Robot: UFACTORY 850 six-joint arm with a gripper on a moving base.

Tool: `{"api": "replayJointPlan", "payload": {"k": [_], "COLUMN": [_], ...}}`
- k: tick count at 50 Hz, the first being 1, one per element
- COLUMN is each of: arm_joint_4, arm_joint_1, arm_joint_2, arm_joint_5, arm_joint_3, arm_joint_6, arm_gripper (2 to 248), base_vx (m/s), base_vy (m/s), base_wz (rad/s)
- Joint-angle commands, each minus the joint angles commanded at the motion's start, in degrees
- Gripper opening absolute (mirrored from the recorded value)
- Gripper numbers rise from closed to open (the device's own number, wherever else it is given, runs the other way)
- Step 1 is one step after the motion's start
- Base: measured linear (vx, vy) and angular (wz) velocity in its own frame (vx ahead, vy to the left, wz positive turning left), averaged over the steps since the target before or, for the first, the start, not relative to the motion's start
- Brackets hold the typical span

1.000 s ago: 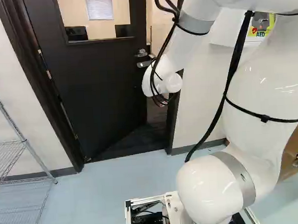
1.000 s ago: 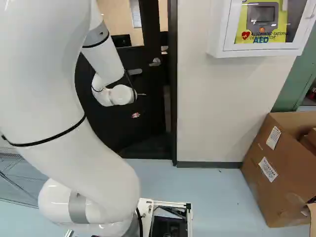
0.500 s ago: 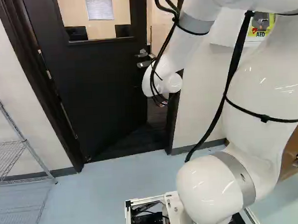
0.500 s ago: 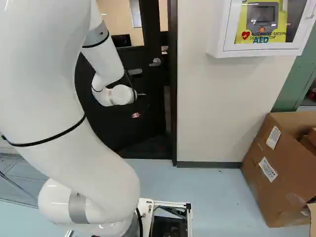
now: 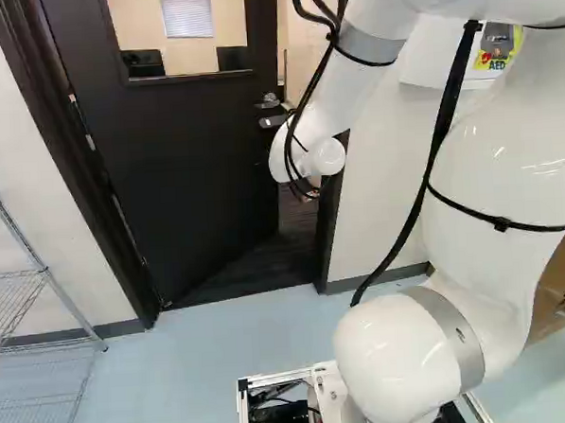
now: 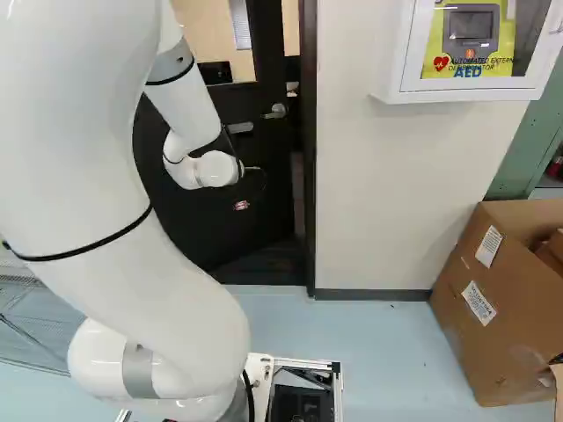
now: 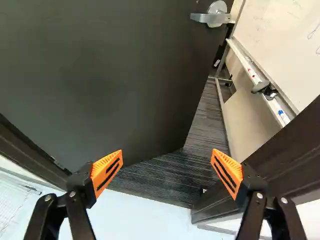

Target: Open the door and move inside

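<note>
The door (image 5: 195,178) stood ajar, swung away from the arm (image 5: 494,177) into the room beyond, its panel ahead of the pincer (image 6: 241,205). The wrist view showed the pincer's two fingers spread wide apart, their orange pads (image 7: 106,172) facing each other across a broad gap. Beyond that gap lay the lower free corner of the door and dark striped flooring (image 7: 160,180). Most of the panel spread ahead of the finger on the hinge side. The silver door handle (image 7: 212,18) was on the panel near its free edge, farther ahead, well apart from both fingers. The dark latch-side door frame (image 7: 285,157) rose beside the other finger, with the doorway's gap between it and the door's free edge. Through that gap showed a whiteboard (image 7: 280,37) with a tray along its edge. The pincer was hard to make out against the dark panel in the base views, so I could not fairly say whether either fingertip touched the door.

On the near side, pale blue floor (image 5: 204,343) ran up to the doorway. A wire rack (image 5: 13,221) stood at the left of the left base view; at the right of the right base view, a cardboard box (image 6: 484,303) sat below a white wall cabinet (image 6: 466,92).
</note>
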Motion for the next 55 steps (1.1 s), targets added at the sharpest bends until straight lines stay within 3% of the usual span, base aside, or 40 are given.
{"api": "replayJointPlan", "payload": {"k": [55], "arm_joint_4": [0.0], "arm_joint_1": [0.0], "arm_joint_2": [0.0], "arm_joint_5": [0.0], "arm_joint_3": [0.0], "arm_joint_6": [0.0], "arm_gripper": [247], "base_vx": [0.061], "base_vy": [0.050], "base_wz": [-0.010]}}
